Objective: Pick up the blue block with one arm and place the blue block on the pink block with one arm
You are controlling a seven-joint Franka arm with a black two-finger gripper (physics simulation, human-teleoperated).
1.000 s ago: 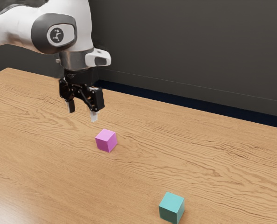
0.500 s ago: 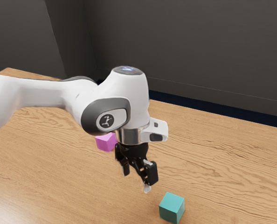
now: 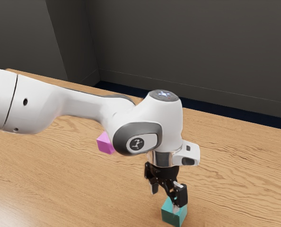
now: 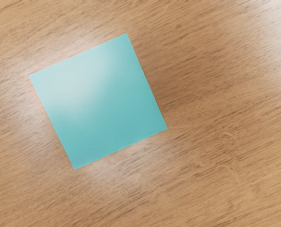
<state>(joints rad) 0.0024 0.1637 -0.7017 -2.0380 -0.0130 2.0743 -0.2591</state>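
The gripper [image 3: 165,196] is seen in the lower middle of the exterior view, hung from the white Franka arm [image 3: 60,106] that enters from the exterior view's left. Its two black fingers are held well apart, and nothing is clamped between them. The blue block [image 3: 171,217], teal in shade, is found directly below the fingers, at the bottom edge of the frame, resting on the wooden table [image 3: 254,161]. The tip of the nearer finger is seen in front of the block's top face; whether it touches cannot be told. In the wrist view the block's square top [image 4: 98,101] is seen lying flat on the wood grain [image 4: 225,165], turned at an angle to the hand. The pink block [image 3: 104,143] is partly hidden behind the arm, near the middle of the exterior view, well apart from the blue block.
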